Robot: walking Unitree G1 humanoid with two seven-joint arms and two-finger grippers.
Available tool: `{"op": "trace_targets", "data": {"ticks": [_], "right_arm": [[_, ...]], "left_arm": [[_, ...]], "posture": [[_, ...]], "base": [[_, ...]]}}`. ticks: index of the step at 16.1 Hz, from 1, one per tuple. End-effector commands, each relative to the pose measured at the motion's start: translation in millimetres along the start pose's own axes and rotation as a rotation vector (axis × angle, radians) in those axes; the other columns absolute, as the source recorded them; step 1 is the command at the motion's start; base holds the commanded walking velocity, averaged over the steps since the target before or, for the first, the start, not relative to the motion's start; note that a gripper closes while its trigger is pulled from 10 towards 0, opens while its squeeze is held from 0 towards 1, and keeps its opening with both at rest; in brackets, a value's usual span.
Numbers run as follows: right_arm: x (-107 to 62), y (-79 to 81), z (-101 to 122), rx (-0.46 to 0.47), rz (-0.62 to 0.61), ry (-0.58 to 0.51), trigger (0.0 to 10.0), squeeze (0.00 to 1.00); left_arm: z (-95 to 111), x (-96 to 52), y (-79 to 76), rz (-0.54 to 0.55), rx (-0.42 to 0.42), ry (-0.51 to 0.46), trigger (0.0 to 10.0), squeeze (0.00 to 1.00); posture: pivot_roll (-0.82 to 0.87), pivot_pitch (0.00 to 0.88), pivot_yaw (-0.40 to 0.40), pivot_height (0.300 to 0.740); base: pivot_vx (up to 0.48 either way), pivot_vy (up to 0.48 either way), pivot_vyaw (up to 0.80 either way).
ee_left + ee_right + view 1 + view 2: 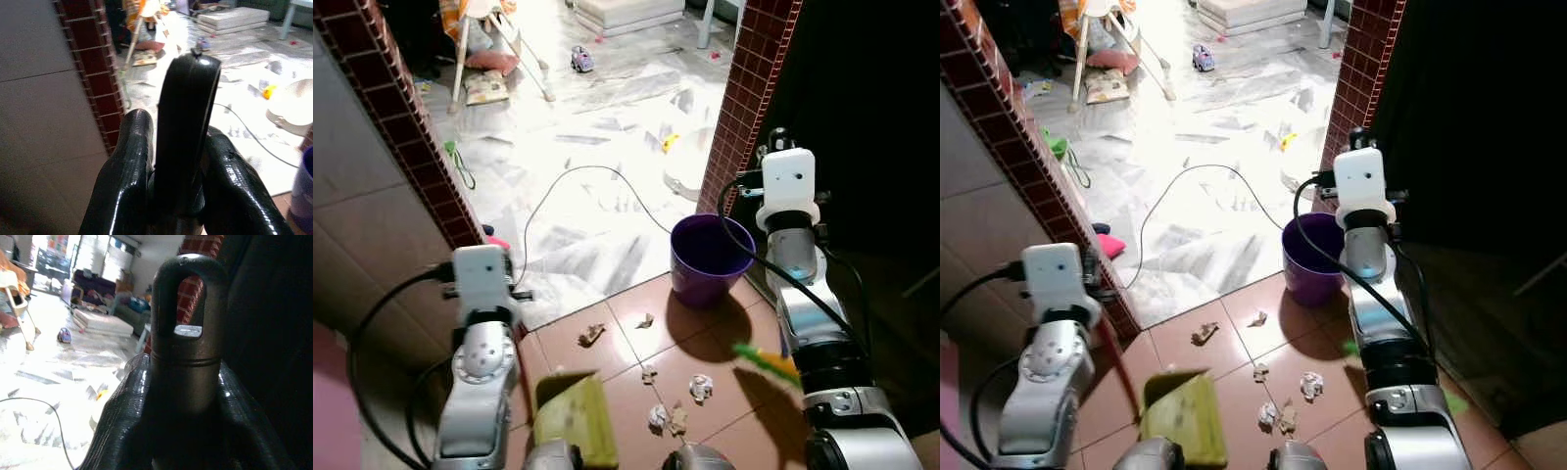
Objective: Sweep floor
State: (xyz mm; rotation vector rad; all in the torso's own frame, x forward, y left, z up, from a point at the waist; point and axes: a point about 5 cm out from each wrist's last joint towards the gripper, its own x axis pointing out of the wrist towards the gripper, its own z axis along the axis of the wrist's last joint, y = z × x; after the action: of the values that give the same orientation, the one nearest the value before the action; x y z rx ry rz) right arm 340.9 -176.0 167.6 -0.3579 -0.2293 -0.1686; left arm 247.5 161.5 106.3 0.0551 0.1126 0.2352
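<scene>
My left gripper [182, 147] is shut on the black handle [188, 98] of a green dustpan [576, 421], which lies low on the red tile floor in front of me. My right gripper [186, 387] is shut on the dark grey broom handle [188, 308], whose tip has a hanging hole. The broom's green and yellow bristles [766, 362] show beside my right arm. Several crumpled paper scraps [702, 388] lie on the red tiles between the dustpan and a purple bin [708, 259]; others [592, 335] are nearer the doorway.
Brick-tiled pillars stand at the left [406, 127] and right [749, 88] of the doorway. Beyond is a white marble floor with a black cable [578, 171], a toy car [580, 61], chair legs [524, 49] and a white dish [690, 171]. The right side is dark.
</scene>
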Motion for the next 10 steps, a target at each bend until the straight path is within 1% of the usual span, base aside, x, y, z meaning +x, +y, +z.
{"op": "trace_targets", "data": {"ticks": [1,3,5,6,7,9,10], "right_arm": [[8.0,0.3,13,0.041,-0.019,-0.035,10.0,0.0],[10.9,0.8,12,0.072,-0.03,-0.027,10.0,0.0],[13.4,2.5,11,0.092,-0.037,-0.013,10.0,0.0],[14.6,4.1,12,0.102,-0.038,-0.02,10.0,0.0],[16.1,8.7,13,0.113,-0.038,-0.02,10.0,0.0],[16.8,15.7,13,0.166,-0.035,0.003,10.0,0.0],[17.0,16.4,13,0.179,-0.036,0.01,10.0,0.0]], "left_arm": [[9,4.3,-4.5,-0.021,-0.006,-0.038,10.0,0.0],[4,8.8,-12.1,-0.045,0.016,-0.007,10.0,0.0],[3,13.1,-18.5,-0.058,0.011,-0.004,10.0,0.0],[2,15.6,-21.7,-0.066,0.007,0.001,10.0,0.0],[-2,19.2,-27.7,-0.078,0.011,0.027,10.0,0.0],[-7,22.1,-38.5,-0.098,-0.021,0.077,10.0,0.0],[-7,22.6,-40.6,-0.099,-0.032,0.081,10.0,0.0]], "posture": [[-0.05,0.0,0.018,0.74],[-0.06,0.0,0.015,0.74],[-0.07,0.0,0.017,0.74],[-0.07,0.0,0.018,0.74],[-0.08,0.0,0.018,0.74],[-0.08,0.0,0.018,0.74],[-0.08,0.0,0.017,0.74]], "base": [[0.0,0.0,0.0],[0.0,0.0,0.0],[0.0,0.0,0.0],[0.0,0.0,0.0],[0.0,0.0,0.0],[0.0,0.0,0.0],[0.0,0.0,0.0]]}}
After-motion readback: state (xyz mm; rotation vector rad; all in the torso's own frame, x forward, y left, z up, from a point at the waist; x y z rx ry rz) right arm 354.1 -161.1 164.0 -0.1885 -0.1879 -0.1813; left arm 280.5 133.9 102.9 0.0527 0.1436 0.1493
